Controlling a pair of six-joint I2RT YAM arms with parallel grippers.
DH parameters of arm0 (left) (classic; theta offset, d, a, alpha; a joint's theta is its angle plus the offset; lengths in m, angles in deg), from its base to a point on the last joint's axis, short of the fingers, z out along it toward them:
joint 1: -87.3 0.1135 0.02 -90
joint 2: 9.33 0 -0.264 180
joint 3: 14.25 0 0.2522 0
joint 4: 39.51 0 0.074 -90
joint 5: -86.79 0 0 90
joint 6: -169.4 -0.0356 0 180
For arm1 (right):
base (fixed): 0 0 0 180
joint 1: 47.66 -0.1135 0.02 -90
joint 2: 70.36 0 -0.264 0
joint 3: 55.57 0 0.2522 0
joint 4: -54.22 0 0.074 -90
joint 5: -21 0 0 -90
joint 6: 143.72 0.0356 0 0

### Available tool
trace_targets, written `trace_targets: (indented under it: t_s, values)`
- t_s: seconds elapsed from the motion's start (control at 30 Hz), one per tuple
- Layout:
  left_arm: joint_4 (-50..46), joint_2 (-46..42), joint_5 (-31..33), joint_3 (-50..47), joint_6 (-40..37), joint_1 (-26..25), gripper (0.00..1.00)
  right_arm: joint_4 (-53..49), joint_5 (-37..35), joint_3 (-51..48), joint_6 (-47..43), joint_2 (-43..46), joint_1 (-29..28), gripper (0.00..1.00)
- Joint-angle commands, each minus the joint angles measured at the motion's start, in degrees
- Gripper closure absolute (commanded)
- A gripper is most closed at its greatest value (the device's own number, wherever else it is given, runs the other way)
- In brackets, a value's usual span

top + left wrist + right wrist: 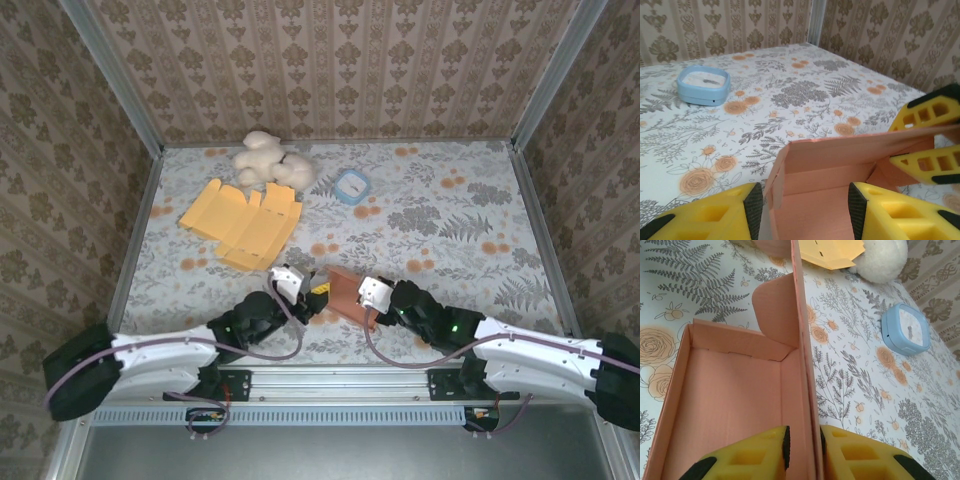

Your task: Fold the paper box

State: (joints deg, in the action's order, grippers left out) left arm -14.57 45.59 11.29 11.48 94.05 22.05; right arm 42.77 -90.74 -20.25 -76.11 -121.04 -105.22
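The right claw (804, 445) is clamped on one upright side wall of the salmon-pink cardboard box (730, 400), one yellow finger (755, 455) inside the tray and the other outside. Just beyond the grip a rounded flap stands at the wall's far end, tilted inward over the box's end panel.

The left claw (805, 212) has its jaws apart, straddling the opposite end of the same box (830, 165). Whether the black pads (754, 207) touch the card I cannot tell.

From above, both claws meet at the box (345, 290), which is held up above the floral-patterned surface (450, 210) near its front edge, between the left claw (300, 288) and right claw (372, 300).

Farther back and to the left lies a flat yellow cardboard box blank (243, 222). A cream plush toy (270, 163) is just behind it, and a small pale-blue square container (352, 186) rests beside it.
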Motion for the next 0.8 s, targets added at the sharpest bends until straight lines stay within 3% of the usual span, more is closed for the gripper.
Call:
trace_targets:
  t_s: [0.0, 0.13, 0.23, 0.3, 0.47, 0.77]
  values:
    - [-15.35, -6.6, 2.34, 0.22, 4.92, 0.19, 0.46, -1.06, -1.5, -0.73, -0.38, 1.13, -0.37, 0.76]
    - [-25.91, -13.81, 2.32, 1.01, 13.68, 7.4, 0.45, -0.81, -1.28, -0.82, -0.46, 0.74, -0.45, 0.76]
    - [-28.27, -17.01, -7.56, 1.72, 22.05, 17.26, 0.45, -0.55, -1.22, -0.91, -0.71, 0.26, -0.45, 0.76]
    - [-27.93, -18.17, -11.87, 2.53, 25.53, 20.94, 0.43, -0.47, -1.21, -0.88, -0.89, -0.11, -0.46, 0.76]
    - [-26.5, -16.44, -13.1, 6.43, 30.76, 21.52, 0.32, -0.03, -1.16, -0.73, -1.38, -1.21, -0.45, 0.76]
    - [-26.66, 1.22, -12.51, 16.76, 42.88, 19.42, 0.23, -0.46, -0.72, -0.84, -1.51, -0.77, -0.54, 0.76]
